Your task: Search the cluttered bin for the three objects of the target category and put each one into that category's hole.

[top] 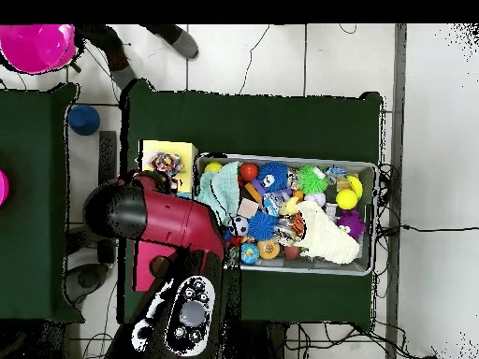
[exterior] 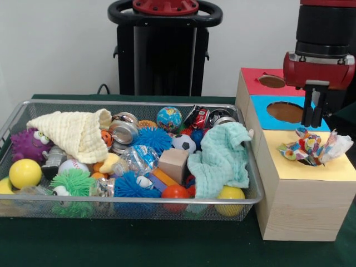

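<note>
my arm comes down from the top, red and black, with the wrist pointing straight down. my gripper (exterior: 311,123) hangs at the end of it, two dark fingers (exterior: 307,111) side by side with only a thin gap between them. nothing is held in them. from above, the big red arm covers the gripper, so i can't see it there.

Crinkled colourful wrappers (exterior: 314,147) bunched in yellow hole

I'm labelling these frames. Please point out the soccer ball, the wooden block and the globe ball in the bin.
soccer ball (exterior: 183,143), front view, its white top panel.
wooden block (exterior: 173,164), front view, its front face.
globe ball (exterior: 169,118), front view, its blue middle.
</note>
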Motion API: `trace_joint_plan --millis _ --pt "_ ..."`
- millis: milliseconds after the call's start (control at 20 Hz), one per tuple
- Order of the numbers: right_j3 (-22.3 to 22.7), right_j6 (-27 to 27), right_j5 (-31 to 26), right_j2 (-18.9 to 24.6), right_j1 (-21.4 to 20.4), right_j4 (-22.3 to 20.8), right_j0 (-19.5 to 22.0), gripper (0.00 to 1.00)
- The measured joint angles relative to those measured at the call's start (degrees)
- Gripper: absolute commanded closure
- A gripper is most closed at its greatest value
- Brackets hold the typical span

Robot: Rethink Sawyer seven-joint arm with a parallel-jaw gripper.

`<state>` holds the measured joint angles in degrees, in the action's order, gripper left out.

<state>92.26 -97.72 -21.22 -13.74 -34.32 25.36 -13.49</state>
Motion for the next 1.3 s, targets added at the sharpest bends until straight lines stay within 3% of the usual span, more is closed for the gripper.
trace_joint_plan --millis 700,1300 --pt "-2.4 0.0 0.3 -3.2 3.7 0.0 -2.3 1.0" --pt "-3.6 0.0 0.6 -4.1 4.0 0.0 -2.6 1.0"
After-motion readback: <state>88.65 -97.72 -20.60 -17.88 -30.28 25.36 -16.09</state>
